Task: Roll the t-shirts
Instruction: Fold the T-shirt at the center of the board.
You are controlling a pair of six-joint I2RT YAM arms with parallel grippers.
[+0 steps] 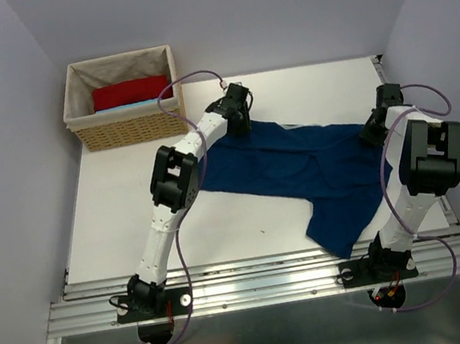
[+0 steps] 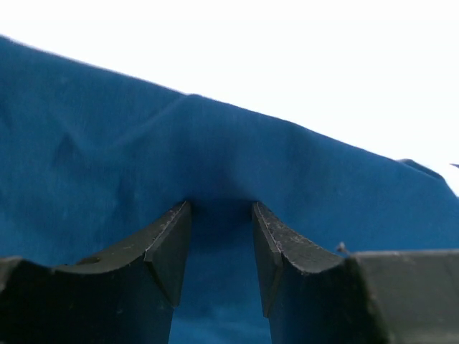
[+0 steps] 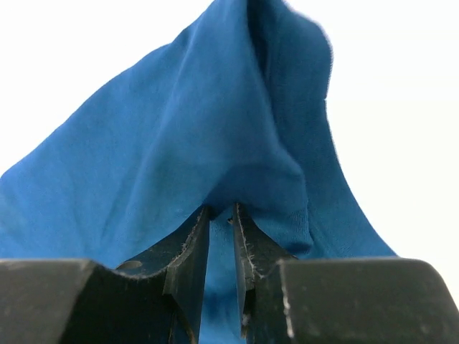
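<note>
Right wrist view: right end effector (image 3: pixel 221 209) pinches navy t-shirt (image 3: pixel 179 143) (narrowly); left end effector (image 2: pixel 221 206) is part open near its far edge.

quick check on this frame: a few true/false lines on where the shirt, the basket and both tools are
1. The navy t-shirt lies inside the basket. False: it is spread on the table. The basket holds a red cloth and a light-blue piece.
2. The right tool pinches navy cloth between its fingers. True.
3. The left tool hangs over the basket. False: it is at the shirt's far edge, with navy cloth under its fingers.
4. The basket stands at the table's far left corner. True.
</note>
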